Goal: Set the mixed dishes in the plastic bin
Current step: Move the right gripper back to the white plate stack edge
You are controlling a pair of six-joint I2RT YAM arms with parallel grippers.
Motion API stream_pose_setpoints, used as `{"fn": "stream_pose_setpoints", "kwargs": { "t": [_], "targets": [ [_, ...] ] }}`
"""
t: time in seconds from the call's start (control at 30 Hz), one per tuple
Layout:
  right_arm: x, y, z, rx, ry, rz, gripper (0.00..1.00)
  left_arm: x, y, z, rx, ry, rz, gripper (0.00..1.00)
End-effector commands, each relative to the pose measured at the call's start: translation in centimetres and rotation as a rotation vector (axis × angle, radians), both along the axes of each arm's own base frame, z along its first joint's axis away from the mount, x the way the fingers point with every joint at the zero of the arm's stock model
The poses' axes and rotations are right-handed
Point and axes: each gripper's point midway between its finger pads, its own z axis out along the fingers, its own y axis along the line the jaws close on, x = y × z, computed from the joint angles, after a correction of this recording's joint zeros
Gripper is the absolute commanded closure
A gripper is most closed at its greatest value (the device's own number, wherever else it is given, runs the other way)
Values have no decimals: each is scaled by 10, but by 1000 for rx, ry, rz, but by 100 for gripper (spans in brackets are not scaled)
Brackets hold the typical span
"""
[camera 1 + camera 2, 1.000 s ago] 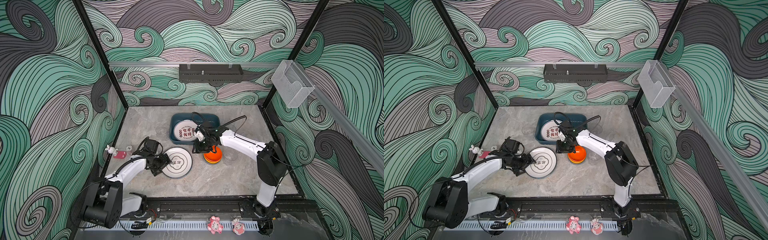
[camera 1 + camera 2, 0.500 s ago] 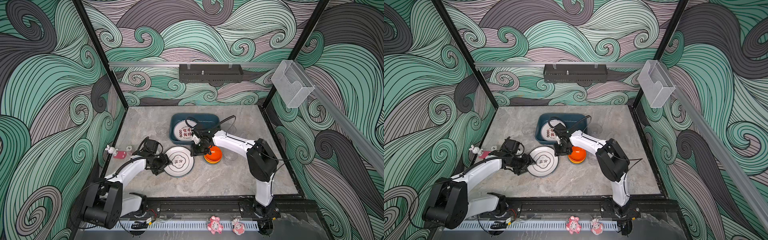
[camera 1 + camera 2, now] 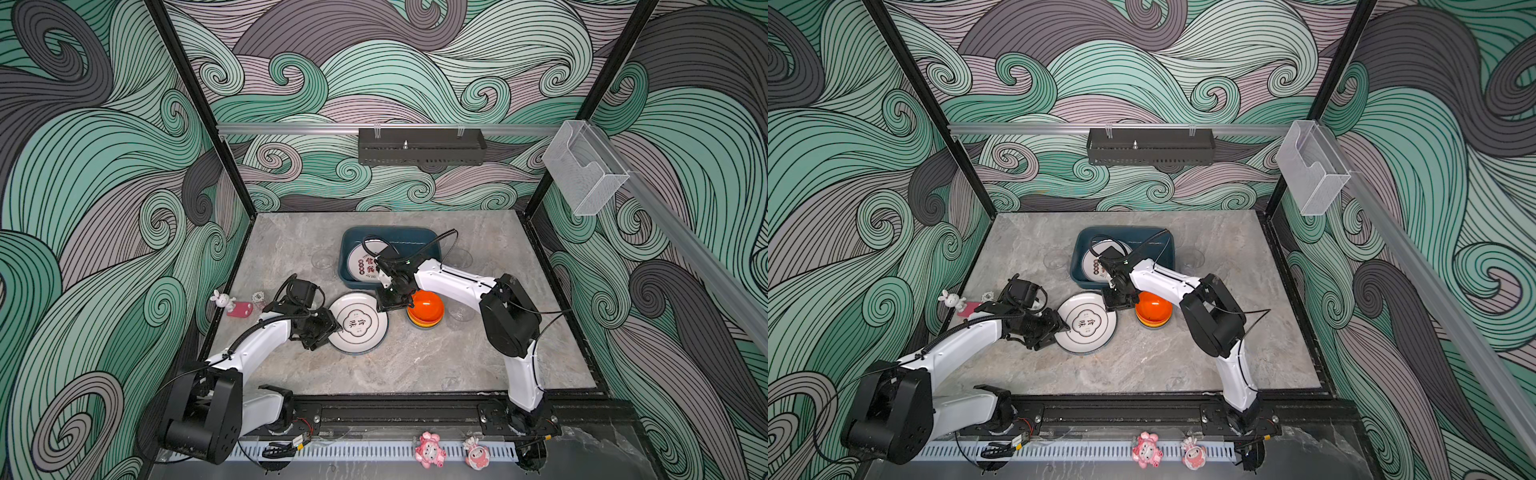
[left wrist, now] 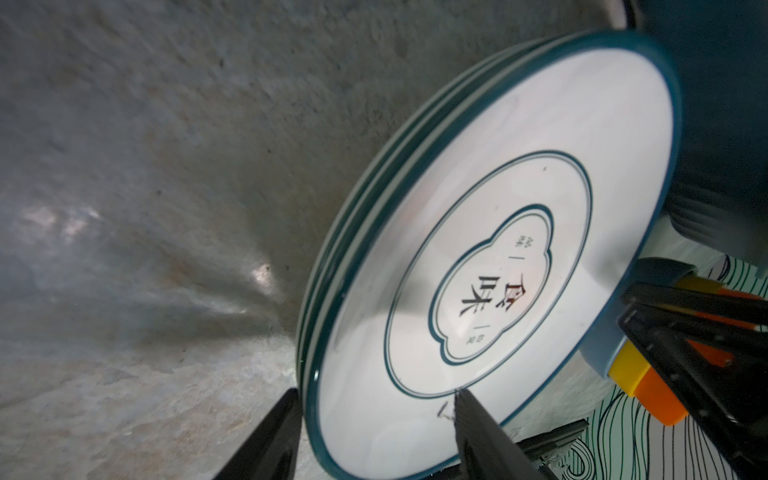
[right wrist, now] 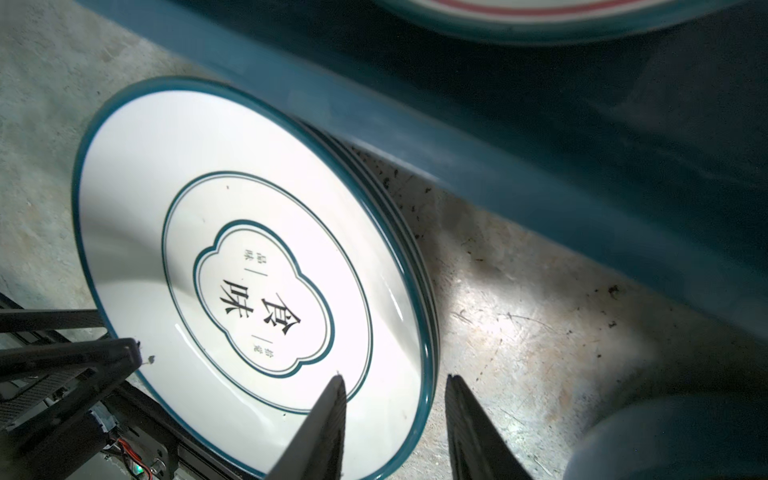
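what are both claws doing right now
left claw: straddles the plate stack rim; clamped or not cannot be told
right claw: open around that stack's rim, nothing held

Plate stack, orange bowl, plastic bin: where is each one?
plate stack (image 3: 357, 323), in a top view, printed centre.
orange bowl (image 3: 428, 308), in a top view, inner bottom.
plastic bin (image 3: 409, 237), in a top view, far wall.

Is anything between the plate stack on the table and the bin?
Nothing lies on the table between them: the plate stack sits close by the bin's near wall. Only the right arm hangs over that wall.
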Motion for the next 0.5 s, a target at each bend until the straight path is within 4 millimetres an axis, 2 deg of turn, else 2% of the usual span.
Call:
{"fn": "stream_pose_setpoints", "kwargs": {
  "t": [0.0, 0.13, 0.47],
  "targets": [
    [1, 2, 0, -20, -5, 15, 59, 1, 2, 1, 18, 4, -11, 38],
    [1, 7, -1, -18, -4, 25, 61, 1, 2, -1, 17, 8, -12, 38],
    [-3, 10, -7, -32, 8, 41, 67, 3, 1, -2, 9, 9, -14, 46]
  ]
}}
